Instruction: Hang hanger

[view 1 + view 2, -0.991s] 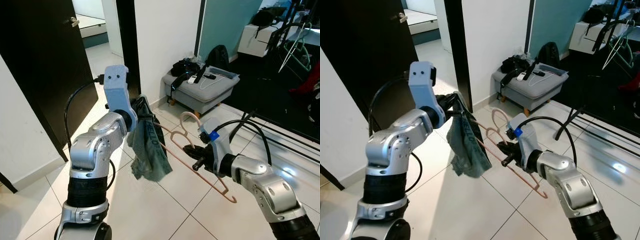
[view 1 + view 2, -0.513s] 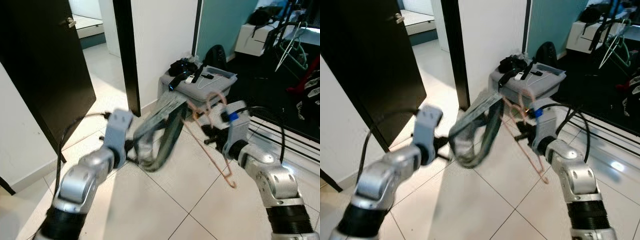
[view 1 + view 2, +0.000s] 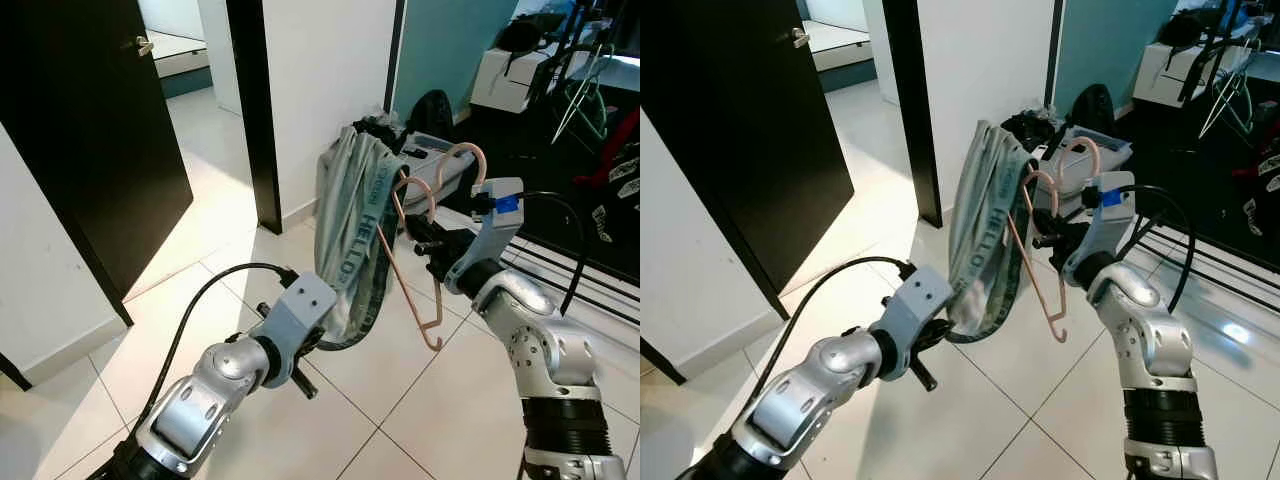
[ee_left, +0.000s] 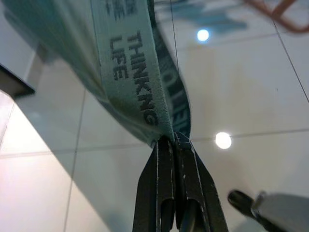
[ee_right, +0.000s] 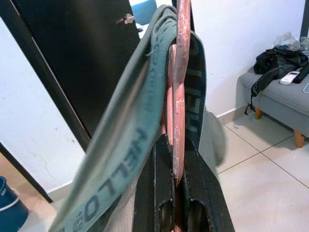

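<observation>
A pink hanger [image 3: 432, 300] stands nearly upright in front of me, hook [image 3: 462, 152] upward. My right gripper [image 5: 176, 140] is shut on its stem, to the right of centre in the eye views [image 3: 428, 242]. A grey-green garment [image 3: 352, 235] printed with "HELLO" is draped over the hanger's upper arm and hangs down in a loop. My left gripper [image 4: 170, 141] is shut on the lower edge of that cloth [image 4: 130, 82], low and left of the hanger. In the eye views its fingers are in front of the garment.
A grey ottoman [image 3: 452, 178] loaded with black bags and a remote stands behind the hanger, against a white wall. A dark open door [image 3: 90, 130] is at left. A clothes rack with hangers [image 3: 590, 75] stands at the far right, its black base rails [image 3: 585, 270] on the tiled floor.
My right gripper lifted the hanger and turned it upright. My left arm dropped low, drawing the garment's lower edge down, so the cloth now hangs over the hanger.
</observation>
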Available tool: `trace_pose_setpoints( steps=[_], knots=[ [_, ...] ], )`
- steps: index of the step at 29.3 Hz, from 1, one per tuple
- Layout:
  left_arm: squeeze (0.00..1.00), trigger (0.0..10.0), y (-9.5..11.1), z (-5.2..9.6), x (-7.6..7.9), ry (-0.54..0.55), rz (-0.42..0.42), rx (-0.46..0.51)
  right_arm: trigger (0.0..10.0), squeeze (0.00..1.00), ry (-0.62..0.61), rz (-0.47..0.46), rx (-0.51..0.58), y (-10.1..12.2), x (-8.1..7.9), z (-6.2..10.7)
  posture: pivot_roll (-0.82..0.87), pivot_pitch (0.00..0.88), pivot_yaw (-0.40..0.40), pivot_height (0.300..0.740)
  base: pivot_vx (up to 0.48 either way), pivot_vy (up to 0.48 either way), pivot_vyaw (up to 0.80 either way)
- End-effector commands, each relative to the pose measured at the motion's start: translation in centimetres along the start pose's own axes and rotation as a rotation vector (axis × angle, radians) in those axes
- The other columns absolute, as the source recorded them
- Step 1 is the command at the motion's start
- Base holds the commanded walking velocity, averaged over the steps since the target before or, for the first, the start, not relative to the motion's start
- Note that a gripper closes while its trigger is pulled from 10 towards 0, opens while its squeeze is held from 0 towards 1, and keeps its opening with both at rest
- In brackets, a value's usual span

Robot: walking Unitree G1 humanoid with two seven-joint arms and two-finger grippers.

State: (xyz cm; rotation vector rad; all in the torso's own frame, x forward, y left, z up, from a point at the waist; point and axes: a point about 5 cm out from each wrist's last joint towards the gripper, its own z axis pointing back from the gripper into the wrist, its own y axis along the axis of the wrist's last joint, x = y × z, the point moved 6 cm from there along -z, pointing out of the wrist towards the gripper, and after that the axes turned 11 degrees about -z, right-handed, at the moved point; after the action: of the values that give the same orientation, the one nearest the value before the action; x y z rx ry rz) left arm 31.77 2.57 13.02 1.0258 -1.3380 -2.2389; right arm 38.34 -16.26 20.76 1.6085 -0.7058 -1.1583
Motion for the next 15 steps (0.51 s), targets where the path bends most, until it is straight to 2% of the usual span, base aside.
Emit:
trace_pose_setpoints(
  steps=[1, 2, 6, 7, 8, 9, 10, 11, 12, 14, 15],
  knots=[
    [0.00, 10.0, 0.7, -0.2, 0.0, -0.002, -0.022, 0.030, 10.0, 0.00, 0.022, 0.001, 0.020, 0.5, -0.5, -0.3, -0.08, 0.000, 0.022, 0.731, 0.000, 0.000, 0.00],
    [0.00, 10.0, 1.9, -0.4, 0.7, -0.029, -0.015, 0.082, 10.0, 0.00, 0.048, 0.017, -0.005, -0.2, -1.1, -0.4, -0.08, 0.000, 0.023, 0.731, 0.000, 0.000, 0.00],
    [0.00, 10.0, 2.7, -0.5, 1.5, -0.068, -0.021, 0.128, 10.0, 0.00, 0.076, 0.011, -0.019, -0.5, -1.6, -0.4, -0.08, 0.000, 0.023, 0.731, 0.000, 0.000, 0.00],
    [1.00, 10.0, 3.0, -0.2, 2.7, -0.133, 0.006, 0.155, 10.0, 0.00, 0.100, 0.017, -0.029, -0.6, -2.0, -0.3, -0.08, 0.000, 0.024, 0.731, 0.000, 0.000, 0.00],
    [1.00, 10.0, 3.2, 0.2, 3.6, -0.188, 0.022, 0.174, 10.0, 0.00, 0.117, 0.024, -0.034, -0.6, -2.3, -0.3, -0.09, 0.000, 0.026, 0.731, 0.000, 0.000, 0.00],
    [1.00, 10.0, 3.2, 0.2, 3.6, -0.188, 0.022, 0.174, 10.0, 0.00, 0.117, 0.024, -0.034, -0.6, -2.3, -0.3, -0.09, 0.000, 0.026, 0.731, 0.000, 0.000, 0.00],
    [1.00, 10.0, 3.2, 0.5, 4.4, -0.234, 0.033, 0.179, 10.0, 0.00, 0.128, 0.029, -0.034, -0.5, -2.4, -0.2, -0.09, 0.000, 0.026, 0.731, 0.000, 0.000, 0.00],
    [1.00, 10.0, 2.5, 1.0, 5.7, -0.309, 0.006, 0.153, 10.0, 0.00, 0.138, 0.037, -0.028, -0.1, -2.4, -0.2, -0.09, 0.000, 0.026, 0.731, 0.000, 0.000, 0.00],
    [1.00, 10.0, 2.5, 1.0, 5.7, -0.309, 0.006, 0.153, 10.0, 0.00, 0.138, 0.037, -0.028, -0.1, -2.4, -0.2, -0.09, 0.000, 0.026, 0.731, 0.000, 0.000, 0.00],
    [1.00, 10.0, 0.2, 2.5, 7.7, -0.453, -0.071, 0.073, 10.0, 0.00, 0.153, 0.051, -0.011, 0.7, -2.3, -0.2, -0.09, 0.000, 0.027, 0.731, 0.000, 0.000, 0.00],
    [1.00, 10.0, 0.2, 2.5, 7.7, -0.453, -0.071, 0.073, 10.0, 0.00, 0.153, 0.051, -0.011, 0.7, -2.3, -0.2, -0.09, 0.000, 0.027, 0.731, 0.000, 0.000, 0.00]
  ],
)
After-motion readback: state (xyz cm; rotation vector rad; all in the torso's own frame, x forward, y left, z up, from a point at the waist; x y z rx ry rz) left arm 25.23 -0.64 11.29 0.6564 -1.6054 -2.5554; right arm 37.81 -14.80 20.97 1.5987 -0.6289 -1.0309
